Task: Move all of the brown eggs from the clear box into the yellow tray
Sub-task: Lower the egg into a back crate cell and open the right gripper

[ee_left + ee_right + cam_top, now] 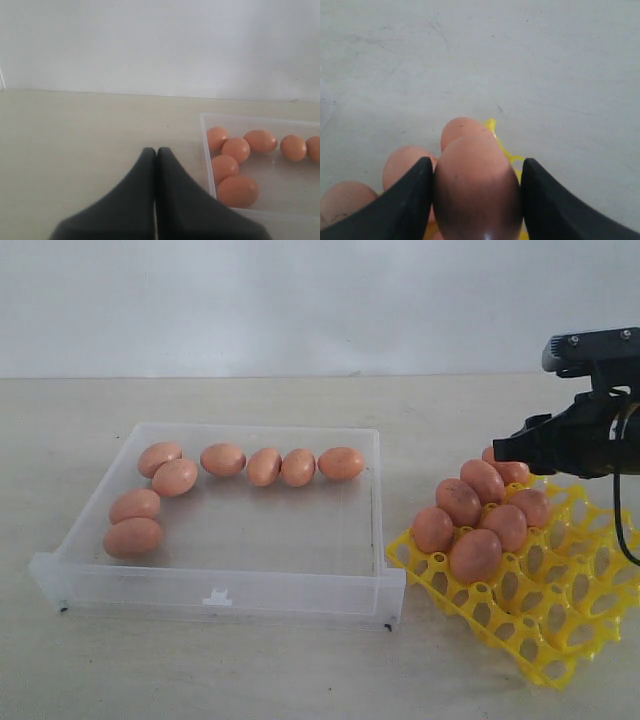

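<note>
Clamped between the two black fingers (415, 200) of my right claw (476, 165) is a reddish-brown oval egg (477, 190). The jaws stand fairly wide, pressed against its sides. I hold it over the far corner of the bright yellow plastic lattice tray (560, 640), where at least six more eggs (476, 555) sit in the cups on the tray's left side. My left claw (156, 152) is closed tight, fingers touching, gripping nothing. It hovers above the pale counter (300, 670) just beside the shallow clear plastic box (220, 585). Eight brown eggs (264, 467) lie in that box: four in a row along the far wall, four clustered by the left wall.
</note>
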You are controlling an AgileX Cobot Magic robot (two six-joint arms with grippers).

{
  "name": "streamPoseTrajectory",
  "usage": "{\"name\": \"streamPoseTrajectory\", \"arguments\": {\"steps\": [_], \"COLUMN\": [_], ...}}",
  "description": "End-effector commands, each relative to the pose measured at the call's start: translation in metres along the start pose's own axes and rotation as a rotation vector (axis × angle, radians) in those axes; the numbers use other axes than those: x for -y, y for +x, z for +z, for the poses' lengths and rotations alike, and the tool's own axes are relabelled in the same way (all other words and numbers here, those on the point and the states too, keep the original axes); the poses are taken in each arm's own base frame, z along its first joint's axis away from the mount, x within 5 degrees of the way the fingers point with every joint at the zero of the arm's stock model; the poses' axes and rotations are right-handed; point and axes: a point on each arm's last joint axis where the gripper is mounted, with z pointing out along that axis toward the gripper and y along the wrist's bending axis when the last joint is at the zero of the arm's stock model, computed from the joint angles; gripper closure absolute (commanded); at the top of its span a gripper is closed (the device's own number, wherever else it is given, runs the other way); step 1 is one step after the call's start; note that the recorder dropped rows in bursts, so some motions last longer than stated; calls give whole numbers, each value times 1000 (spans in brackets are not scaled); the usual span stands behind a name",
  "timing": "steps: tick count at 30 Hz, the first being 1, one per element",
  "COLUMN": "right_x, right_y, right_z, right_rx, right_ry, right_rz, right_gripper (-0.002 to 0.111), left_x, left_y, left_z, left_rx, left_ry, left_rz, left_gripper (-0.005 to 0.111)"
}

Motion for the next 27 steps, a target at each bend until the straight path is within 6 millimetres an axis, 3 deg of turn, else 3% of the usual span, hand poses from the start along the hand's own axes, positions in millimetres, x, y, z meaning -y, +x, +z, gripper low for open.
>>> {"name": "streamPoseTrajectory", "arguments": {"steps": [1,27], "right_x": [10,16], "right_y": [-3,14], "right_z": [0,26], "right_rx": [14,-31], "right_ry": [24,24], "right_rz": [11,60], "right_gripper": [109,109], "left_x": [0,0], "left_y": [1,1], "left_z": [0,0], "left_rx": [0,0], "left_ry": [-1,-1], "left_rz": [4,4], "left_gripper": [111,111]}}
